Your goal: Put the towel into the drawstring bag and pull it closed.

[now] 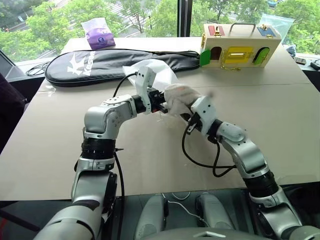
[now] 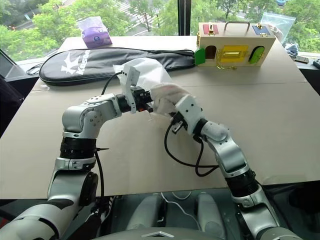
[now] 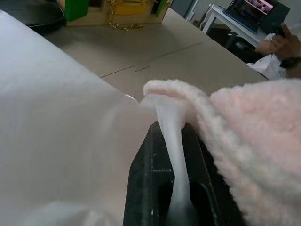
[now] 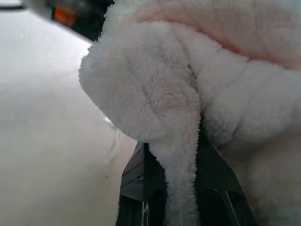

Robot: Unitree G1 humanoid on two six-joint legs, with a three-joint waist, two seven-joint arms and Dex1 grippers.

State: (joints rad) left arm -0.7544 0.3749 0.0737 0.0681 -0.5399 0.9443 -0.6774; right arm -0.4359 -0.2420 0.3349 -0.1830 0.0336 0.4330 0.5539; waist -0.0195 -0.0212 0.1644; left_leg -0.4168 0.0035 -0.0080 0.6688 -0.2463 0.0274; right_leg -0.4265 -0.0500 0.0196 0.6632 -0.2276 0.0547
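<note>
My left gripper point(image 1: 161, 106) is shut on the rim of the drawstring bag point(image 1: 161, 71), a thin white pouch that billows up behind it above the middle of the table. In the left wrist view a strip of the bag point(image 3: 61, 141) runs pinched between the black fingers point(image 3: 146, 183). The towel point(image 1: 178, 96), a fluffy white cloth, hangs bunched right beside the bag's mouth, touching it. My right gripper point(image 1: 187, 113) is shut on a fold of the towel point(image 4: 155, 94) from below and the right. Its dark fingers point(image 4: 134, 188) close on a narrow tail of it.
A long black racket cover point(image 1: 115, 62) lies across the far side of the tan table point(image 1: 280, 130), with a purple tissue pack point(image 1: 99, 34) behind it. A wooden latch box point(image 1: 237, 46) stands at the far right. A person's hand point(image 3: 282, 44) shows past the table.
</note>
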